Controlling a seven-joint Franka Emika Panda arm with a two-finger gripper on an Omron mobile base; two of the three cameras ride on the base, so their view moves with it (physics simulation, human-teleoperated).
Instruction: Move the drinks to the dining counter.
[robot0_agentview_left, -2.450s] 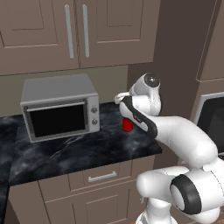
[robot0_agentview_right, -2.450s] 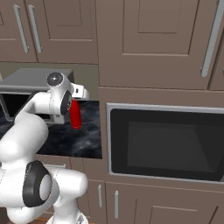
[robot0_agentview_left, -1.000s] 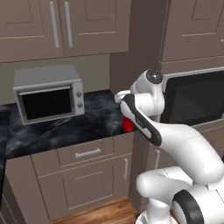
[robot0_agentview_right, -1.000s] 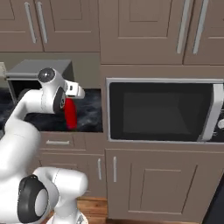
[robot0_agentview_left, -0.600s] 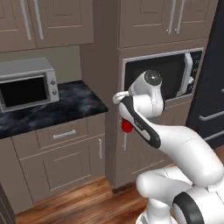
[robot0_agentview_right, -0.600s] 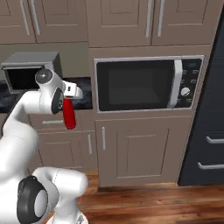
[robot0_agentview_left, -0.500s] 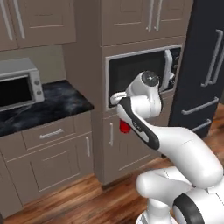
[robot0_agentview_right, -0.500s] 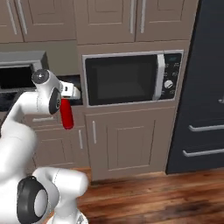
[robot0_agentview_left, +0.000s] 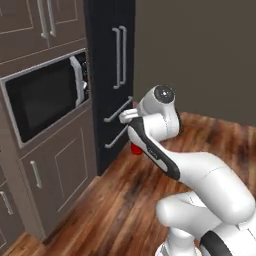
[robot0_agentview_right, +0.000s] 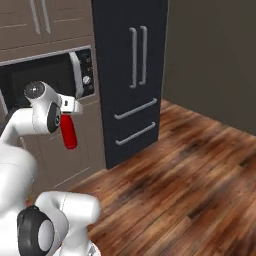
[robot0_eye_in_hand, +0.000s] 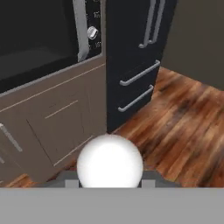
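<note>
While the base faces the tall cabinets, the slim red bottle (robot0_agentview_right: 69, 133) hangs from the gripper (robot0_agentview_right: 64, 118) close in front of the arm's upper joints, over the wooden floor (robot0_agentview_right: 190, 175) and resting on nothing. From the right base camera the bottle looks upright, its top tucked up into the hand and its rounded lower end free below. From the left base camera only a bit of red (robot0_agentview_left: 135, 149) peeps out behind the forearm. Looking along the hand, a white dome (robot0_eye_in_hand: 110, 160) sits at the bottom middle, probably the bottle's cap seen end-on. The fingers themselves are hidden, yet since the bottle hangs free with no other support, I judge them clamped on its neck or upper body.

A bottle this narrow should be light and stiff, but its smooth skin may be slippery, and held near the top it could swing when the base turns. A hold around the mid-body would be steadier; setting it down will want care, as a slim bottle tips easily.

Beyond it stand the lower cabinet doors (robot0_eye_in_hand: 61, 127), then the built-in microwave (robot0_agentview_left: 45, 97) and the black fridge (robot0_agentview_right: 132, 65) with its long handles.
</note>
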